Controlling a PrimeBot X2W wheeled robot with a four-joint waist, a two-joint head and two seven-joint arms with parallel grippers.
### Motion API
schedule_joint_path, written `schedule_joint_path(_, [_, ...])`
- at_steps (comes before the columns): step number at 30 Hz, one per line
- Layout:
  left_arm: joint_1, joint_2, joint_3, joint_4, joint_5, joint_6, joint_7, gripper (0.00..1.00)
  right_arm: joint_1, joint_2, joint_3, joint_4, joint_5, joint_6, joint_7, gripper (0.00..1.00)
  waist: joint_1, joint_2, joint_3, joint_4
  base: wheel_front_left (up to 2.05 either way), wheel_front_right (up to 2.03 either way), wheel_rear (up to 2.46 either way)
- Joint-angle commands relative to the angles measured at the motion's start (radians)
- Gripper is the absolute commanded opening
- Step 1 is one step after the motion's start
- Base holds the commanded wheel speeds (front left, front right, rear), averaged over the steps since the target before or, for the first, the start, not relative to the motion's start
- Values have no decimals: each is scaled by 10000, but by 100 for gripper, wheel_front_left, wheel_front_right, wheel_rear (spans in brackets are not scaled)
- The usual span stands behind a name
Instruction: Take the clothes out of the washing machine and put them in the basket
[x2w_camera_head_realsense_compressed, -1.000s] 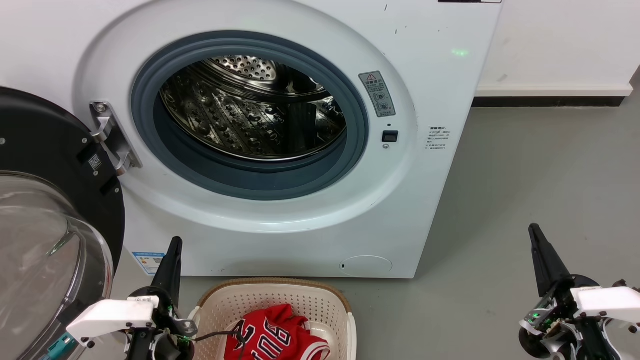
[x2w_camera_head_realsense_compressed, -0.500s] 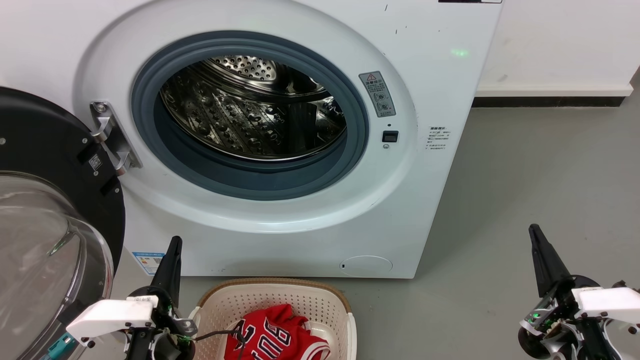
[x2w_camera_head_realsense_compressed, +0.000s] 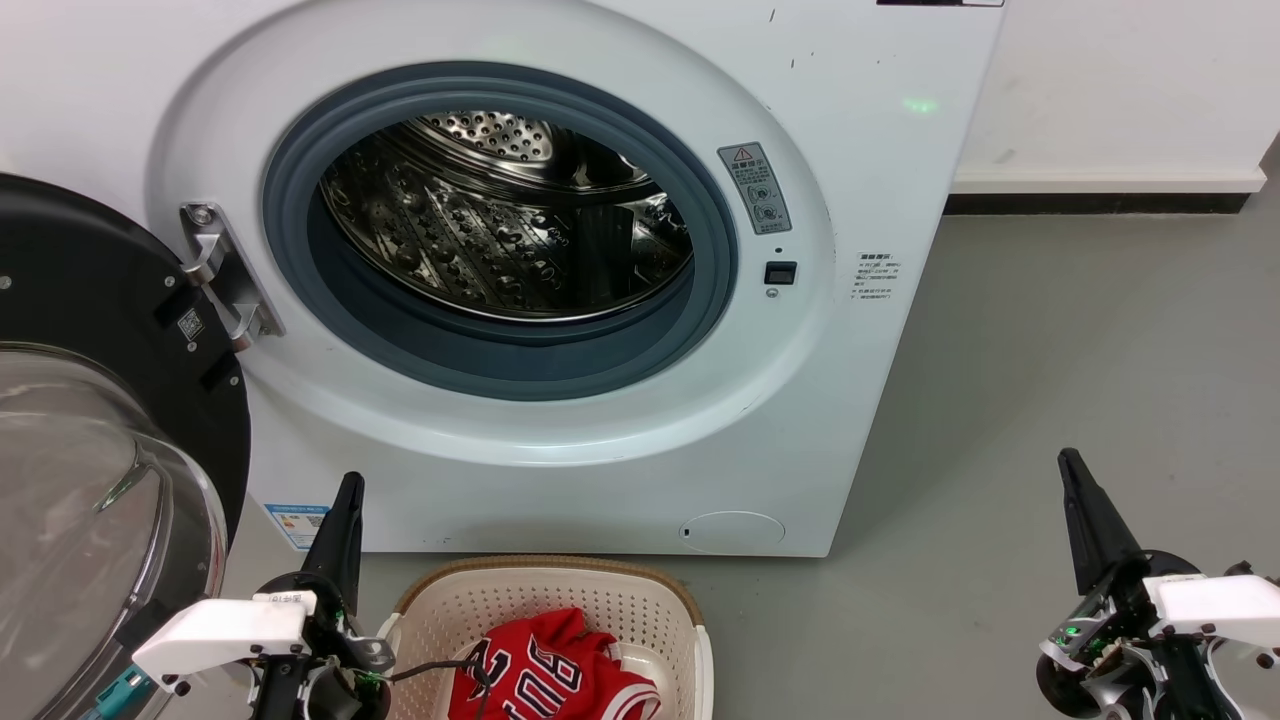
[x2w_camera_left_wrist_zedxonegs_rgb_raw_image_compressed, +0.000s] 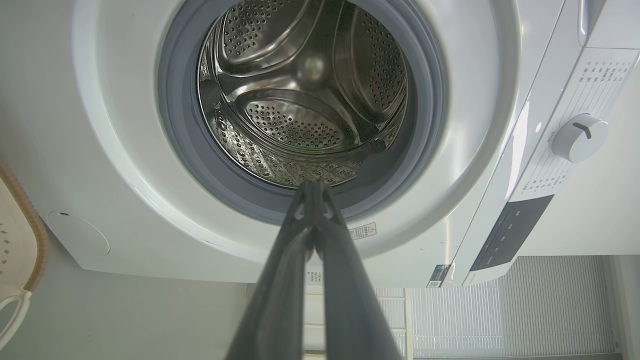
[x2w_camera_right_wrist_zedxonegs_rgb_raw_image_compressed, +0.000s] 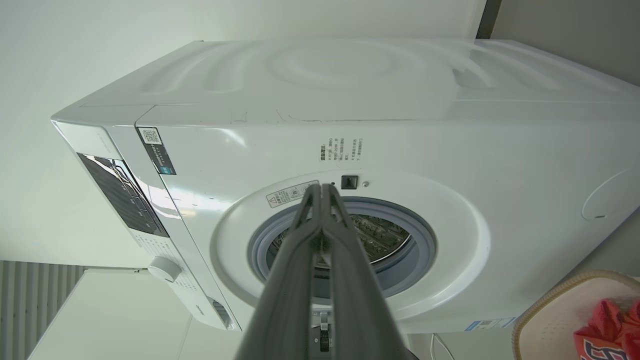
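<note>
Drum (x2w_camera_left_wrist_zedxonegs_rgb_raw_image_compressed: 300, 100) empty, jersey (x2w_camera_head_realsense_compressed: 550, 670) in basket (x2w_camera_head_realsense_compressed: 560, 572): unloading looks finished. My left gripper (x2w_camera_head_realsense_compressed: 349, 492) and right gripper (x2w_camera_head_realsense_compressed: 1070, 466) are clenched, empty. Next: recheck drum.

Nothing has visibly changed from the earlier pictures to now.

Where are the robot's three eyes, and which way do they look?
Head view: on the head, looking down at the washing machine and basket; left hand and right hand show.
Left wrist view: on that wrist, looking along its shut hand into the drum.
Right wrist view: on that wrist, tilted, looking past its shut hand at the machine.
Both wrist views share the dial.
</note>
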Motion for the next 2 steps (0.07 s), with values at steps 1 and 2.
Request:
schedule_joint_path(1, [-65,-2,32,3,-27,-25,22,0,-122,26,-15,22,-13,-3,52,0,0,0,0,0,0,0,0])
schedule_joint_path(2, [-65,-2,31,3,-27,-25,22,0,-123,31,-20,23,-24,-3,61,0,0,0,0,0,0,0,0])
